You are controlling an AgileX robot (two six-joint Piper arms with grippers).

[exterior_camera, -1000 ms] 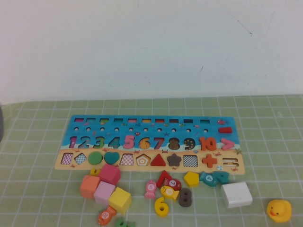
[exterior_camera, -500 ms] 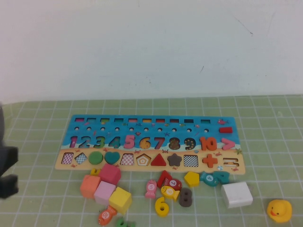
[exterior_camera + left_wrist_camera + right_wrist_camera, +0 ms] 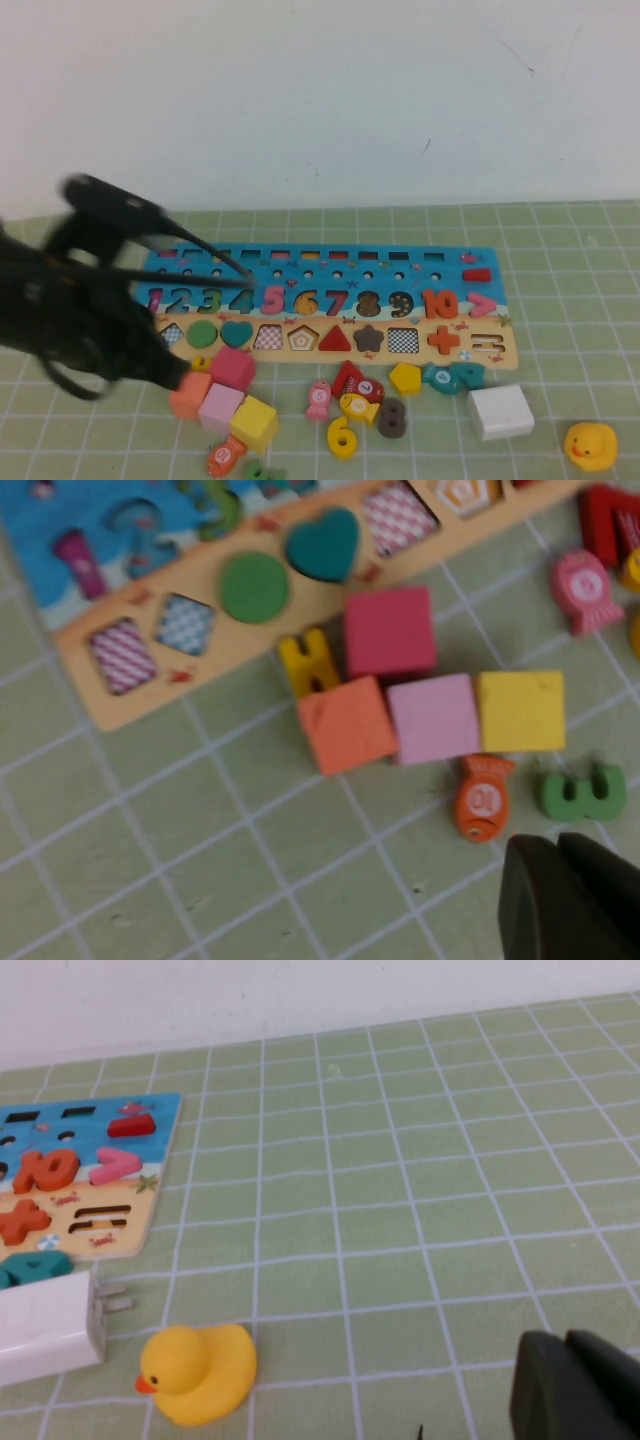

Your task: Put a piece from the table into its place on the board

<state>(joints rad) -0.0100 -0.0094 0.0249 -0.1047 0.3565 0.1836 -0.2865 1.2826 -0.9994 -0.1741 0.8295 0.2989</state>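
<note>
High view: the board (image 3: 400,262) lay flat on the green checked cloth (image 3: 560,300), numerals seated in its blue row; the tan strip held a green circle, teal heart, red triangle, dark star and orange plus, other cut-outs bare. The piece (image 3: 341,437), a yellow 6, lay loose in front of the board beside the brown 8 (image 3: 390,418). The left gripper (image 3: 170,375) hung over the board's left end, fingers shut and empty. Left wrist view: yellow cube (image 3: 520,711), pink cube (image 3: 433,718) and orange cube (image 3: 346,725) touched in a row; piece outside frame. Right wrist view: right gripper (image 3: 580,1385) over bare cloth near the rubber duck (image 3: 195,1372) and white charger (image 3: 45,1328); fingers shut and empty
</note>
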